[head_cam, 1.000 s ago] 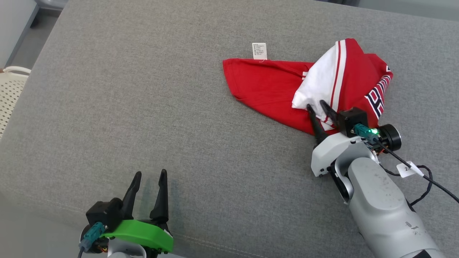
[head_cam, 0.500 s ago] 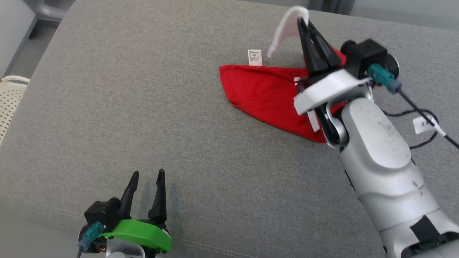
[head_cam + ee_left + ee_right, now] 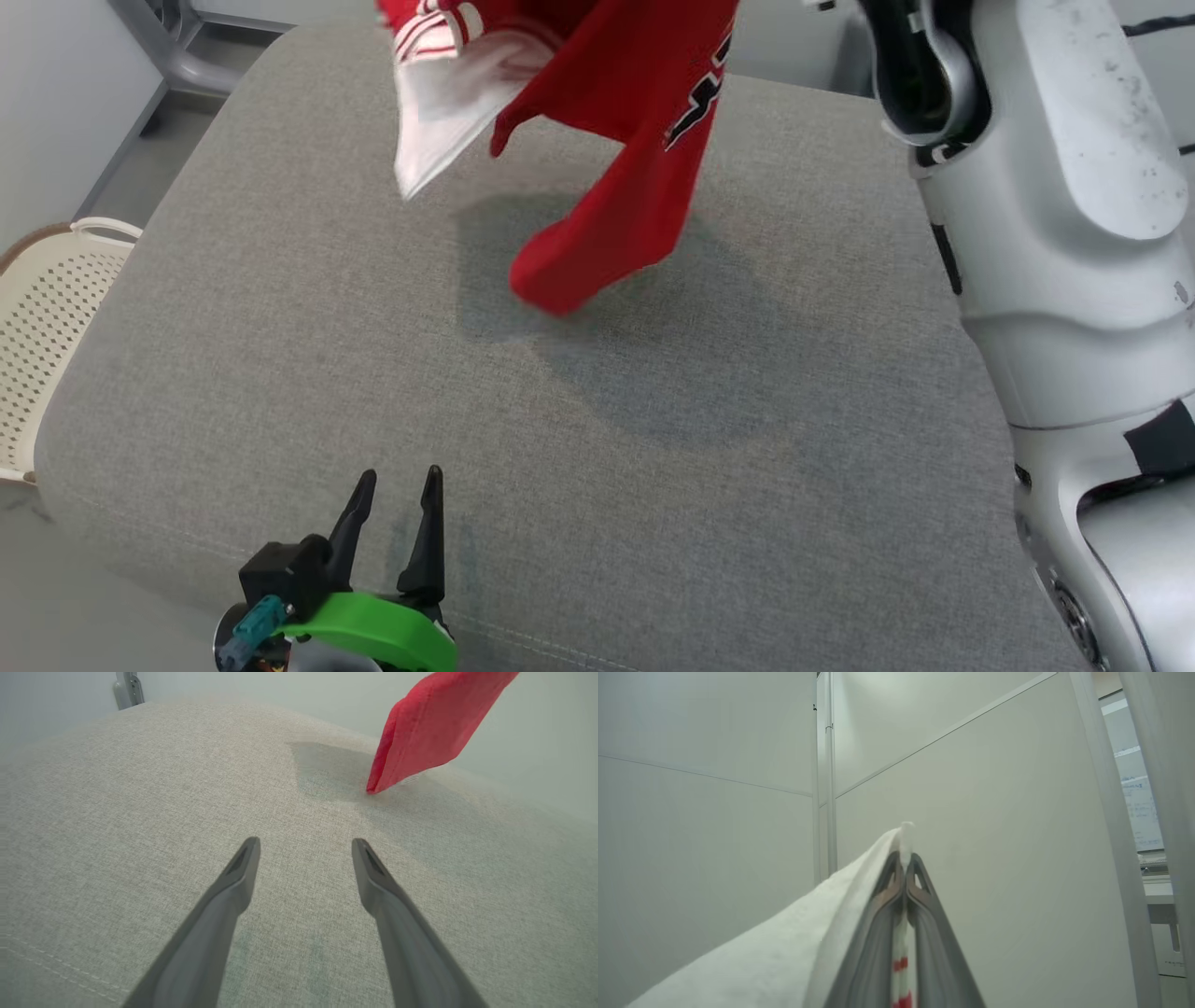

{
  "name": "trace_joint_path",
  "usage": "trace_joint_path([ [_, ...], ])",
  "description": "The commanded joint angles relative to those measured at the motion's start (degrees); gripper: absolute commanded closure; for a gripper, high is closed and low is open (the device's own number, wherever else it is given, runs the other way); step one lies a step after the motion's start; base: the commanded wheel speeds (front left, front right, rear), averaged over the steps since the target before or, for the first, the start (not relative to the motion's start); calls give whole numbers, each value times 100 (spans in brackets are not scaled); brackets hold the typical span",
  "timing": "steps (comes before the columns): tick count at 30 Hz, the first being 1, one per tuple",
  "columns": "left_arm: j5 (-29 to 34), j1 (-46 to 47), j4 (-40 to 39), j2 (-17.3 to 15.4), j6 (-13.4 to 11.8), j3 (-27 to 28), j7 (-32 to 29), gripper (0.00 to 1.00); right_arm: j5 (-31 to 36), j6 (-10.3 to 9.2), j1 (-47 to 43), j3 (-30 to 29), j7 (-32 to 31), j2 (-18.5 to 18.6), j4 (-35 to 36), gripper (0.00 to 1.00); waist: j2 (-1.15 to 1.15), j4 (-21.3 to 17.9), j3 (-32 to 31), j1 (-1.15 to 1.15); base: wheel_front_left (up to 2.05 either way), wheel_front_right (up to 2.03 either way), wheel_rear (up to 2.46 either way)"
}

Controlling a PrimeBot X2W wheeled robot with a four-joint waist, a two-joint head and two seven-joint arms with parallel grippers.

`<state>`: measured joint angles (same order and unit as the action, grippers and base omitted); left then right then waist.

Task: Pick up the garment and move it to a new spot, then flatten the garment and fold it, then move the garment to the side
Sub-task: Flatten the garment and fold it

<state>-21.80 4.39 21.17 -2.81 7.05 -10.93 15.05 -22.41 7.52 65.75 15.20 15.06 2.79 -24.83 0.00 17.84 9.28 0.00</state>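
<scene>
Whereas it lay on the cushion (image 3: 747, 420) a second ago, the garment (image 3: 644, 187) now hangs over it from the clamped right gripper (image 3: 906, 858) (left gripper (image 3: 400, 478) idle, parted): relocation under way.

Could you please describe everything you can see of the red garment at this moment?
The garment is soft red knit with a white panel, red-and-white striped trim and dark lettering. It hangs lifted, crumpled and draping, over the grey upholstered surface, casting a shadow there. The right pincer is shut on a white edge of it. Its lowest red tip comes close to the surface; whether it touches is unclear.
</scene>
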Motion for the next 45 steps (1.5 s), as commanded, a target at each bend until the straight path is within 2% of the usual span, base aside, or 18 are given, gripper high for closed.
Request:
trace_joint_path([
  [1,34,-83,-44,-19,24,51,15,0,133,-7,-298,-191,13,20,-174,100,0,-70,-99,0,0,0,0],
  [5,50,-122,-128,-14,24,129,15,0,744,-7,-1021,-952,13,35,-746,100,0,-378,-71,0,0,0,0],
  [11,97,66,-190,-16,37,29,15,0,2092,-7,-2632,-2762,15,45,-1631,100,0,-779,85,0,0,0,0],
  [12,114,97,-189,-17,39,11,16,0,2298,-7,-2875,-3131,15,45,-1741,75,0,-844,123,0,0,0,0],
  [13,139,120,-183,-19,41,-2,15,0,2422,-7,-3041,-3399,15,40,-1827,0,0,-888,142,0,0,0,0],
  [16,202,157,-167,-18,49,4,16,0,2787,-4,-3368,-3914,15,16,-1896,0,0,-1090,198,0,0,0,0],
  [20,252,247,-129,-20,45,-60,16,0,2576,-4,-3607,-3776,14,22,-1767,0,0,-1291,178,0,0,0,0],
  [23,223,280,-126,-20,47,-96,16,0,2236,-4,-3831,-3269,14,6,-1419,0,0,-1416,139,0,0,0,0],
  [33,42,221,-133,-20,50,-27,16,0,1376,-5,-4818,-1279,14,15,372,0,0,-1845,28,0,0,0,0],
  [39,-19,335,34,-20,50,24,16,0,1317,-5,-5239,-515,14,20,613,0,0,-2072,32,0,0,0,0],
  [45,-214,622,257,-20,46,56,15,0,1243,-5,-5355,-265,14,18,648,0,0,-2359,190,0,0,0,0],
])
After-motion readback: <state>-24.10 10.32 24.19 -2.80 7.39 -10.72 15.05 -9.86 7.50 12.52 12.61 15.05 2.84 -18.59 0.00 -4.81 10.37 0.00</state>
